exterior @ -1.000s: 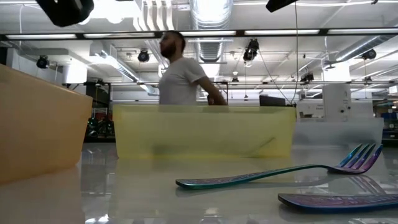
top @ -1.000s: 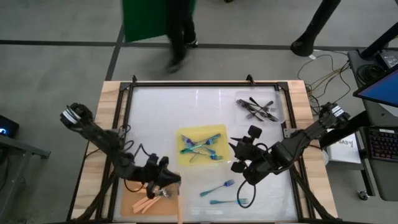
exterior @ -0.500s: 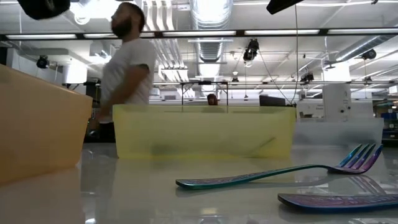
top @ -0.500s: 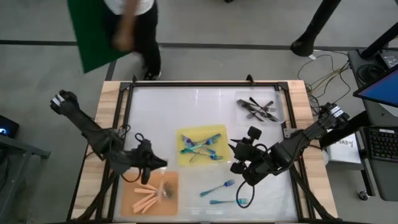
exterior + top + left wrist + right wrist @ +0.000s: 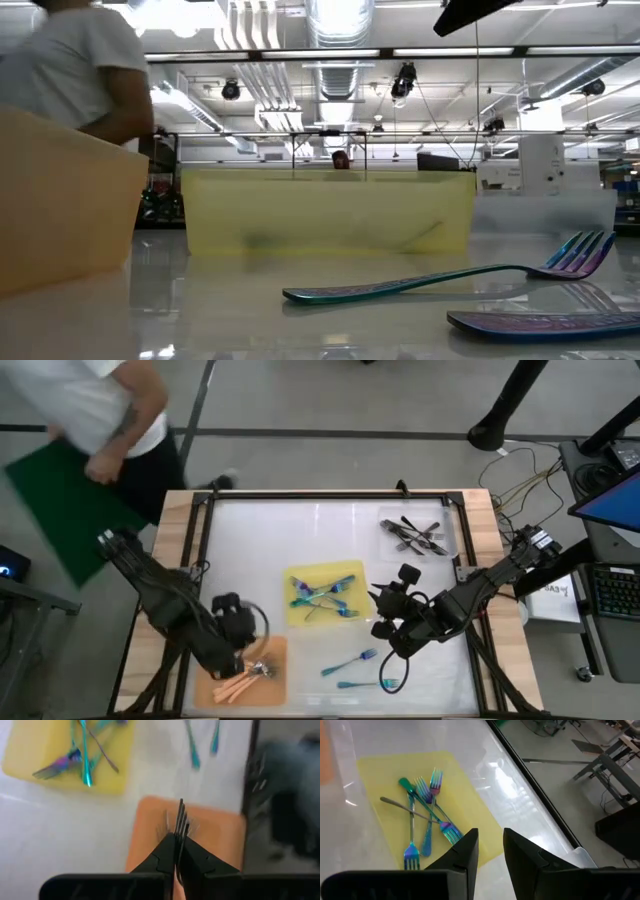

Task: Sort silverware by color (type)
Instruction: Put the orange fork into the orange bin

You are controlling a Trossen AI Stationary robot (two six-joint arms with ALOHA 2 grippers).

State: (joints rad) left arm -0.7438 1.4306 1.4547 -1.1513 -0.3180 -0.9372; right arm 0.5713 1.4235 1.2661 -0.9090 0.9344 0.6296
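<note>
My left gripper (image 5: 252,656) hangs shut over the orange tray (image 5: 210,692), with the dark tines of a fork (image 5: 180,817) sticking out past its fingertips (image 5: 176,842). Orange-handled forks (image 5: 235,685) lie in that tray. Several blue-teal forks (image 5: 325,598) lie crossed in the yellow tray (image 5: 300,619), and two more (image 5: 350,661) (image 5: 365,684) lie flat on the table. My right gripper (image 5: 378,612) stands open above the yellow tray's right edge, its fingers apart with nothing between them (image 5: 490,845). My left gripper pinches a fork between its two shut fingers. The tines (image 5: 180,815) reach out beyond the fingertips in line with them, and the fingers hide the handle. The fingers slant downward, and the fork is clear of the orange tray (image 5: 215,832).
A clear tray (image 5: 450,547) at the far right holds dark forks (image 5: 418,536). A black frame (image 5: 330,495) rims the white table. A person (image 5: 90,410) with a green board stands beyond the far left corner. The low view shows the yellow tray's side wall.
My left gripper has moved sideways over the orange tray and tipped, so that its fingers now slant down at the tray. It has left the top of the low view. The person behind the table has walked to the left. My right arm has kept still.
</note>
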